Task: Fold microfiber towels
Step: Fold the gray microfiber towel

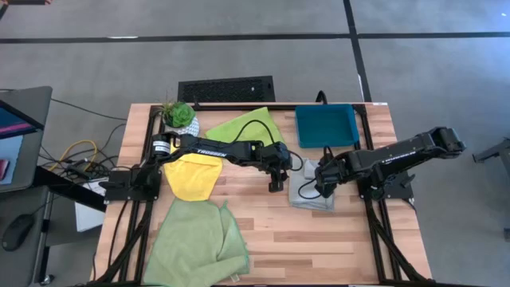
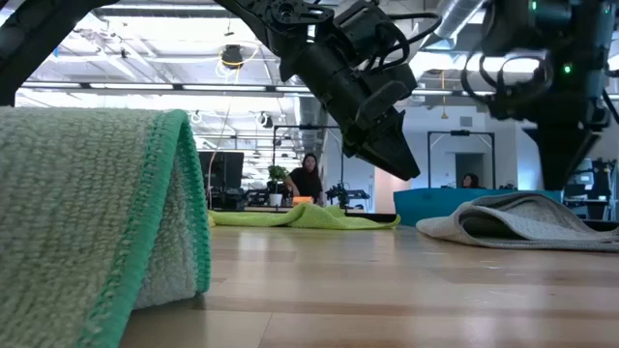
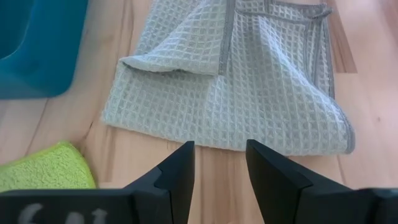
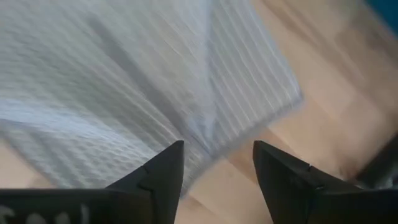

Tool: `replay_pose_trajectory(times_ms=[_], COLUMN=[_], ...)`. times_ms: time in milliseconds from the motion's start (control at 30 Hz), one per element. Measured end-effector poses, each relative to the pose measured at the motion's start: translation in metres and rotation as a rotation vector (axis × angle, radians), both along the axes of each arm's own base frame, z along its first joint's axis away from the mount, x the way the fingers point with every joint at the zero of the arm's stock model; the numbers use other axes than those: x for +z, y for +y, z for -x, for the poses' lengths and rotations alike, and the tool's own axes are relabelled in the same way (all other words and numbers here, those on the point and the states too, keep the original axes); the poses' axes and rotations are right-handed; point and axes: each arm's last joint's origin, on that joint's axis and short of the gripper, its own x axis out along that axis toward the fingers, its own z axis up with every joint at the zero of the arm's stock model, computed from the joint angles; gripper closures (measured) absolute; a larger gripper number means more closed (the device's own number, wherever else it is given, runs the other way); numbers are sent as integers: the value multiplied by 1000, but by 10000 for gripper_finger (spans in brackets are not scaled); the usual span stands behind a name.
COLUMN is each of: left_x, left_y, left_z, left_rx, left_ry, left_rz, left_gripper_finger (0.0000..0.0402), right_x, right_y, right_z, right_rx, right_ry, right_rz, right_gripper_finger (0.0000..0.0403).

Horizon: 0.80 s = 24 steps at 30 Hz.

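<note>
A grey waffle-weave towel (image 1: 309,193) lies folded over on the wood, right of the table's middle, and it also shows in the left wrist view (image 3: 249,81). My left gripper (image 1: 276,186) is open above bare wood just left of that towel's edge, fingers slanting down toward it (image 3: 219,146). My right gripper (image 1: 324,190) is open and points down over the grey towel (image 4: 124,93), clear of it in the low view (image 2: 566,159). The yellow towel (image 1: 194,175), the lime green towel (image 1: 247,126) and the larger pale green towel (image 1: 195,243) lie on the table.
A teal tray (image 1: 327,125) stands at the far right, just beyond the grey towel. A potted plant (image 1: 179,114) sits at the far left. The pale green towel's folded edge (image 2: 145,222) rises close to the low camera. Bare wood (image 1: 319,247) lies at the near right.
</note>
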Motion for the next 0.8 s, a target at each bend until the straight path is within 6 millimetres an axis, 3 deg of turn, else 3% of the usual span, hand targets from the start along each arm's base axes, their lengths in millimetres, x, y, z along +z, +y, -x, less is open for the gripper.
replay_pose_trajectory(times_ms=[167, 333, 600, 800], left_x=[0, 0, -1, -1], left_y=[-8, -12, -11, -12], left_z=[0, 0, 1, 1], left_rx=[-67, -83, -78, -75], left_ry=[0, 2, 15, 15], left_rz=[-34, -34, -33, -29], left_gripper_finger=[264, 264, 264, 264], right_x=[6, 0, -26, -25], right_y=[10, 18, 8, 2], right_z=[-19, -38, -49, -46], right_rx=[193, 358, 346, 338], right_ry=[-189, -307, -186, -161], right_rz=[-32, -84, -95, -7], right_gripper_finger=[187, 192, 201, 208])
